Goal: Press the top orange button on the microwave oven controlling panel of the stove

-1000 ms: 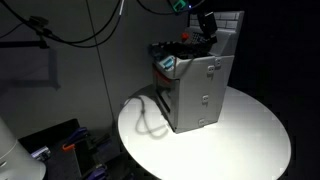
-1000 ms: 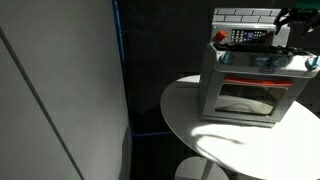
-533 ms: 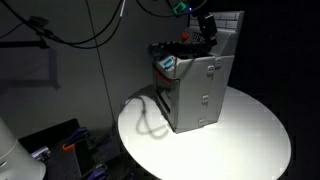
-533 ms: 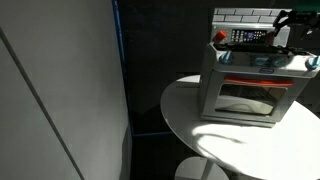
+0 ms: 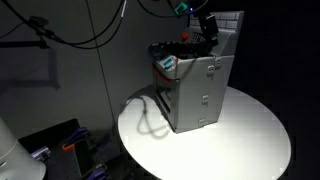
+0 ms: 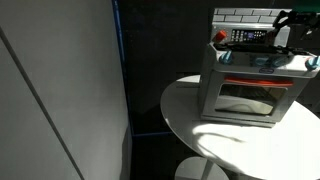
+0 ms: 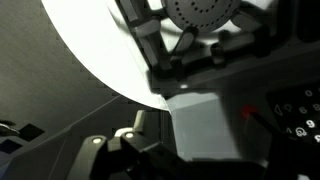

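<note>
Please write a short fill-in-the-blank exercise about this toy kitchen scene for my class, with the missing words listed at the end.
1. The stove stands on a round table whose colour is ____.
2. Its upright back is covered in white ____.
3. The gripper hangs ____ the stove's top, near the microwave oven controlling panel.

Missing words: white; tiles; above.

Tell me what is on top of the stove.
The dark panel sits on the stove, before the tiled back; the gripper hangs above. Pieces beneath it are hidden or too dim to name.
</note>
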Robot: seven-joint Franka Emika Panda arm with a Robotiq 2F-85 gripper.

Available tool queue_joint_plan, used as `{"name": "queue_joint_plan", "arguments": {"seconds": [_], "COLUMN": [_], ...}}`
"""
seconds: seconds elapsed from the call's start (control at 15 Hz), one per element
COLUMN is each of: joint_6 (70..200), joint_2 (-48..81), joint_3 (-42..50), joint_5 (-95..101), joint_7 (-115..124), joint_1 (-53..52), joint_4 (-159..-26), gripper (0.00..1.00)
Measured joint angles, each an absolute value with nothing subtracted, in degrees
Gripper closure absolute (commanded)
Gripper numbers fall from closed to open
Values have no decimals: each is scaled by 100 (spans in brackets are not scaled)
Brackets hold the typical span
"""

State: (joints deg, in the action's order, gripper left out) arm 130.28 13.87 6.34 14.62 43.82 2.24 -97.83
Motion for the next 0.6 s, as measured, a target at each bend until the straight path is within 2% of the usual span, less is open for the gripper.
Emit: {"name": "queue_joint_plan", "arguments": {"seconds": [0.6], "joint_6": [13028], "joint_2": [1500], "joint_3": [635], "joint_5": [1456], "joint_7": [4382], "joint_1": [219], "joint_4": [-9667], "gripper": [0]}}
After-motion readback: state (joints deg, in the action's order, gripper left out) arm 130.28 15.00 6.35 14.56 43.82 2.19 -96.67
